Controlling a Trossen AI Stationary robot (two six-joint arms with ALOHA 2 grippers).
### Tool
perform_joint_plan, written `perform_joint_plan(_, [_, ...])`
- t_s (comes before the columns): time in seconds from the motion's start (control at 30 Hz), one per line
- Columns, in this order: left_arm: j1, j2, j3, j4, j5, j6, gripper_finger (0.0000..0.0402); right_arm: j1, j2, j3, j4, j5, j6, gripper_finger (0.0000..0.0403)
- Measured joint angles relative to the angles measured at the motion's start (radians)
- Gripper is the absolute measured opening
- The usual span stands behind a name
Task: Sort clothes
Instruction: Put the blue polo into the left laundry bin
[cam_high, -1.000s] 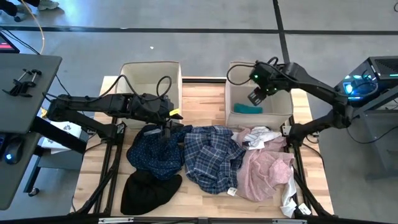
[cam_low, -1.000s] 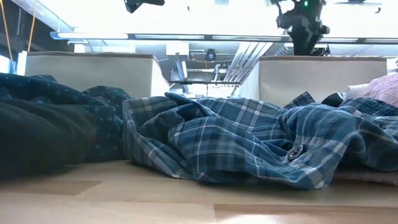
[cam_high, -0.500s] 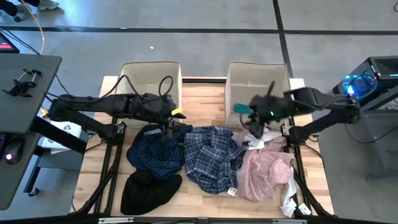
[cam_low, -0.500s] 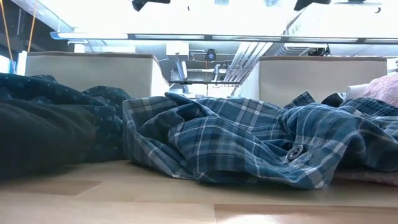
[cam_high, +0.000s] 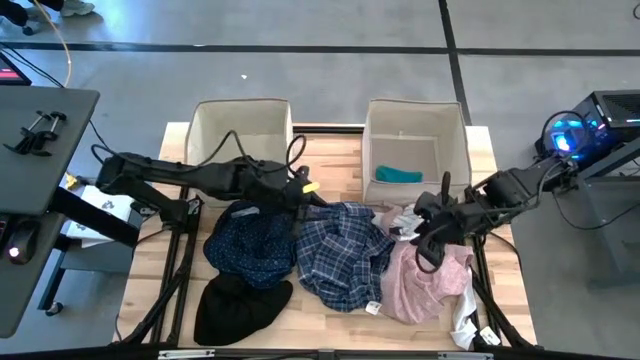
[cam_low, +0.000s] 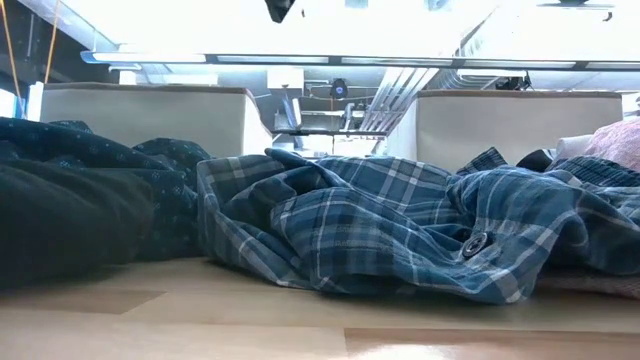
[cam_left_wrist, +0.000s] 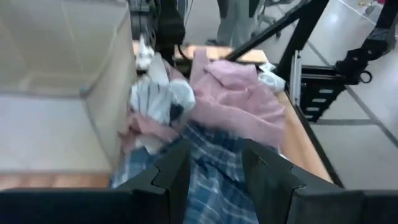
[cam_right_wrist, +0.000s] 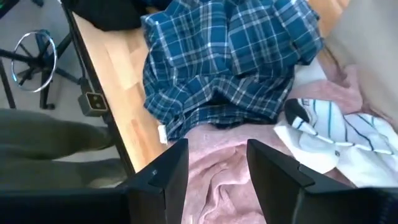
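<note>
The soft, light pale pink cotton shirt (cam_high: 425, 280) lies crumpled just right of the blue-white plaid shirt (cam_high: 340, 250); the right gripper (cam_high: 428, 243), fingers released, should pinch a raised fold.

A grey concrete floor (cam_high: 330, 80) crossed by dark tape lines (cam_high: 300, 48) is seen around the light wooden bench (cam_high: 330, 150). A grey side desk (cam_high: 40, 130) is positioned left of the bench, and a dark equipment unit with a blue light (cam_high: 570, 135) is positioned to its right. In the low view, bright overhead lighting (cam_low: 330, 30) and ceiling pipework (cam_low: 395, 90) are visible beyond the bench.
</note>
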Motion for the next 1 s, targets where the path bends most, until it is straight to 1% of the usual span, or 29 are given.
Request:
perform_joint_plan(0.07, [-0.013, -0.023, 0.011, -0.108, 0.001, -0.022, 0.0131, -0.002, 0.011, 0.000, 0.005, 0.029, -0.002, 0.0153])
perform_joint_plan(0.13, [-0.030, -0.050, 0.012, -0.241, 0.002, -0.025, 0.0131, -0.011, 0.023, 0.000, 0.016, 0.085, -0.030, 0.0153])
perform_joint_plan(0.23, [-0.064, -0.079, 0.012, -0.495, 0.002, -0.066, 0.0131, -0.036, 0.044, 0.000, 0.044, 0.156, -0.097, 0.0153])
perform_joint_plan(0.33, [-0.118, -0.090, 0.009, -0.728, 0.002, -0.178, 0.0131, -0.067, 0.060, -0.001, 0.073, 0.192, -0.161, 0.0153])
perform_joint_plan(0.4, [-0.168, -0.093, -0.021, -0.817, 0.002, -0.275, 0.0131, -0.085, 0.068, -0.001, 0.089, 0.195, -0.200, 0.0153])
perform_joint_plan(0.47, [-0.222, -0.097, -0.078, -0.870, 0.002, -0.393, 0.0131, -0.102, 0.075, -0.001, 0.097, 0.195, -0.229, 0.0153])
perform_joint_plan(0.63, [-0.325, -0.098, -0.251, -0.858, -0.014, -0.782, 0.0135, -0.131, 0.075, -0.001, 0.098, 0.195, -0.257, 0.0153])
perform_joint_plan(0.7, [-0.349, -0.099, -0.309, -0.792, 0.004, -0.890, 0.0144, -0.136, 0.075, -0.001, 0.098, 0.197, -0.257, 0.0153])
perform_joint_plan(0.87, [-0.387, -0.099, -0.431, -0.619, 0.015, -1.079, 0.0192, -0.149, 0.075, -0.001, 0.099, 0.199, -0.292, 0.0153])
perform_joint_plan(1.0, [-0.396, -0.096, -0.539, -0.520, -0.050, -1.184, 0.0229, -0.161, 0.075, -0.001, 0.098, 0.199, -0.320, 0.0153])
